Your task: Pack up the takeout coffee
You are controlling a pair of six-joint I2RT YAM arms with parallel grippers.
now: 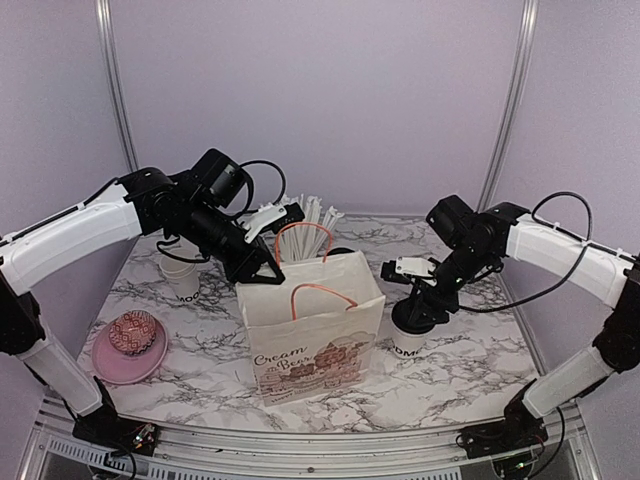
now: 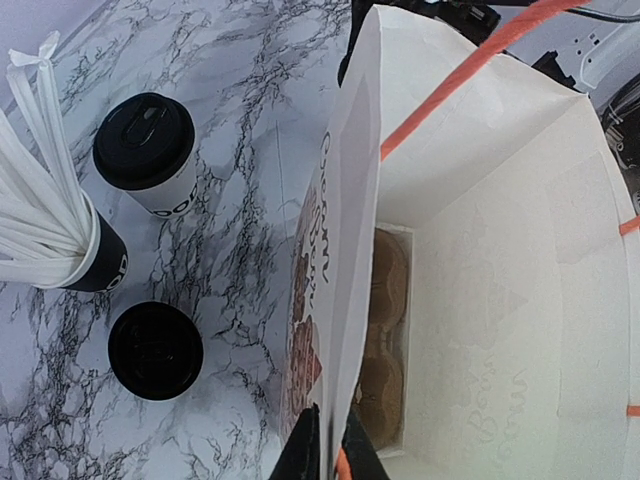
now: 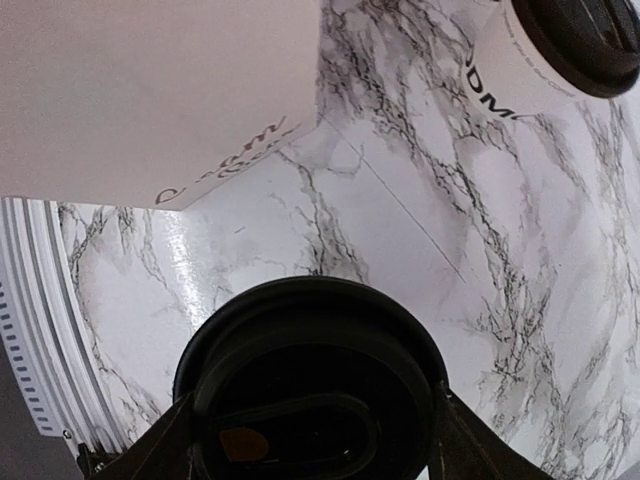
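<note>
The right gripper is clamped on a small white paper cup with a round black plastic lid, one finger pressed to each side of the lid. This cup stands on the white marble-patterned table toward its right edge, just beside the bag. Bare marble runs along the near edge and out to the near right corner.

At the table's middle a white paper carrier bag with orange cord handles stands open, the handles arching over its mouth. Near the left edge a round pink plate carries one round red-patterned item.

The left gripper is pinched tight on the bag's rim at its far left corner, and its arm reaches across that side. On the bag's floor lies a pale tray of brown rounds; I cannot tell what they are.

Beyond the bag two more lidded cups stand apart on open marble, making three in all. A black cup of white straws stands beside them. Another white cup sits under the left arm, its top hidden.
</note>
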